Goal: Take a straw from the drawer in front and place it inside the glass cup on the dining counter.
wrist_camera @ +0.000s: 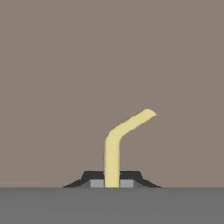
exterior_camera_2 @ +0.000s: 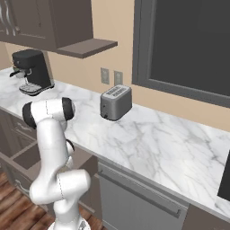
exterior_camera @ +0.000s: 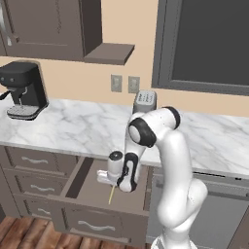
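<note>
A wide dark grey-brown drawer point(exterior_camera: 104, 192) stands pulled open in the lower centre of the left base view, its front panel bearing a curved silver bar handle. Inside, a thin pale-yellow straw point(exterior_camera: 111, 195) hangs down, held between the gripper fingers. In the hand view, the straw point(wrist_camera: 114, 148) rises from the bottom centre, its top bending up to the right.

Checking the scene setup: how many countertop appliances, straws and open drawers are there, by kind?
Coffee machine: 1
Toaster: 1
Straw, gripped in the gripper: 1
Open drawer: 1
Total: 4
</note>
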Robot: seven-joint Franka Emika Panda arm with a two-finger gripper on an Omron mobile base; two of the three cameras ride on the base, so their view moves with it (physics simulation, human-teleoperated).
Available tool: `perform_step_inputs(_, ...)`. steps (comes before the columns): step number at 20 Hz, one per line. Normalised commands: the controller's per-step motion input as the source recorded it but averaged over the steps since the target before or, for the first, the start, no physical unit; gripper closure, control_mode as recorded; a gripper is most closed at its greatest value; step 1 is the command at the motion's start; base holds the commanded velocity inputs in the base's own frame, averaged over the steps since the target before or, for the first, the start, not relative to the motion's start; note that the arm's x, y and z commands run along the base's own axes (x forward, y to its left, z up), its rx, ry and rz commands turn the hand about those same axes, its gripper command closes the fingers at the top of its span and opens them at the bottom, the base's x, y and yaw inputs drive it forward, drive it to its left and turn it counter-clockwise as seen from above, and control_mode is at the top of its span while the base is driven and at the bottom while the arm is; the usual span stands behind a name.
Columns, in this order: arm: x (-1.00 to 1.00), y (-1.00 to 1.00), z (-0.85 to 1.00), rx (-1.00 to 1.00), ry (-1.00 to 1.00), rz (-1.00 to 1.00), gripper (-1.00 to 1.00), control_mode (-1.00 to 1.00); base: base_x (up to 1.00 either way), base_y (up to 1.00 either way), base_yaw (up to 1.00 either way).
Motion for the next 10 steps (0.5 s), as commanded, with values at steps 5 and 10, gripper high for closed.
perform_step_inputs(5,-0.48,0.0,0.93,0.04,-0.14,0.0,1.0,-1.0,0.0,0.0,0.0)
perform_step_inputs(10,-0.63,0.0,1.0,0.0,-0.05,0.0,1.0,-1.0,0.0,0.0,0.0)
